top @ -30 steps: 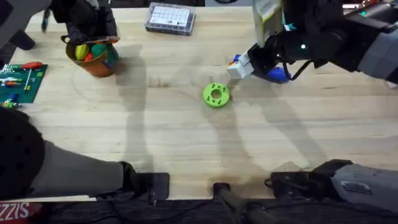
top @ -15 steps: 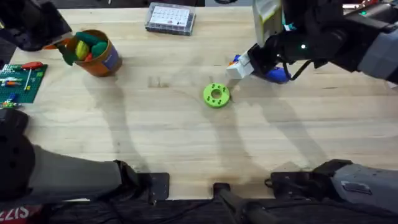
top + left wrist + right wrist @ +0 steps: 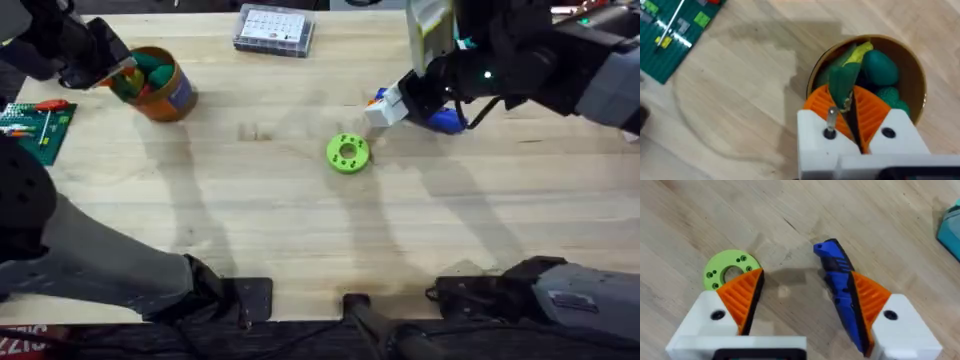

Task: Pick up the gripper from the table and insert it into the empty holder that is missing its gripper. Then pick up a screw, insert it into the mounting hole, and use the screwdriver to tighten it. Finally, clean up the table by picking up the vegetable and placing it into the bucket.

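Observation:
The orange bucket (image 3: 160, 92) stands at the far left of the table with several toy vegetables in it. My left gripper (image 3: 118, 72) hangs at its left rim. In the left wrist view that gripper (image 3: 847, 100) is shut on a green and yellow vegetable (image 3: 844, 75) above the bucket (image 3: 912, 65). The blue screwdriver (image 3: 442, 120) lies on the table at the far right. My right gripper (image 3: 386, 108) stands open over it. Its right pad (image 3: 867, 292) lies against the screwdriver (image 3: 837, 272). A green round part with holes (image 3: 347, 153) lies mid-table, beside the left pad (image 3: 742, 292).
A clear compartment box (image 3: 272, 28) sits at the far edge. A green board with small parts (image 3: 30, 130) lies at the left edge. The near half of the table is bare wood.
The left arm has swung from over the bucket out to the left and back to its left rim. The right arm has not moved.

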You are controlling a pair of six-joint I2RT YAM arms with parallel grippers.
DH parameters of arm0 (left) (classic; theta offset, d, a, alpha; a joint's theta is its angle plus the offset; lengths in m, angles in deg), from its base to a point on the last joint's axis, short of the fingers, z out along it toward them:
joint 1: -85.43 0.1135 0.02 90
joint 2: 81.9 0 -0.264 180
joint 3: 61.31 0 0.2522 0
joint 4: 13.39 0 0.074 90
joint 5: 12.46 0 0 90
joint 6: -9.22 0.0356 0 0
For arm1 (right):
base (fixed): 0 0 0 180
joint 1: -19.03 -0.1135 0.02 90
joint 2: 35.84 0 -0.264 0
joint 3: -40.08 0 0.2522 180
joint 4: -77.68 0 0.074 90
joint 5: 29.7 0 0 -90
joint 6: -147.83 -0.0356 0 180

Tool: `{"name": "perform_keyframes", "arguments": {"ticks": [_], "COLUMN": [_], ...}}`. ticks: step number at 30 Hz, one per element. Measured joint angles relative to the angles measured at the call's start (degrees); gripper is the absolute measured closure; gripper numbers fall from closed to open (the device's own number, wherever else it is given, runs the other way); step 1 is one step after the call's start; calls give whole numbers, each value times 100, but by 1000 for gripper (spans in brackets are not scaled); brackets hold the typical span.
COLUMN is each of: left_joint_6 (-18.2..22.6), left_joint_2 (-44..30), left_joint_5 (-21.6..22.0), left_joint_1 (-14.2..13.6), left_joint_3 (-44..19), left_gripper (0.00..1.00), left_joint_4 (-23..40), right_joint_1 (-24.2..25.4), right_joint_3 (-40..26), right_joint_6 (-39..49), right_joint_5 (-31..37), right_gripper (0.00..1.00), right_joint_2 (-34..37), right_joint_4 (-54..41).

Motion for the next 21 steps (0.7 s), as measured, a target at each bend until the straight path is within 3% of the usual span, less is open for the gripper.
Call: {"name": "perform_keyframes", "arguments": {"ticks": [12, 21], "left_joint_6": [-122, -123], "left_joint_2": [-13, -14], "left_joint_5": [-929, -1072], "left_joint_1": [-11, -11], "left_joint_3": [0, 0], "left_gripper": [973, 973], "left_joint_4": [-544, -536], "right_joint_1": [0, 0], "right_joint_3": [0, 0], "right_joint_6": [0, 0], "right_joint_5": [0, 0], "right_gripper": [25, 25], "right_joint_2": [0, 0], "right_joint_4": [0, 0]}}
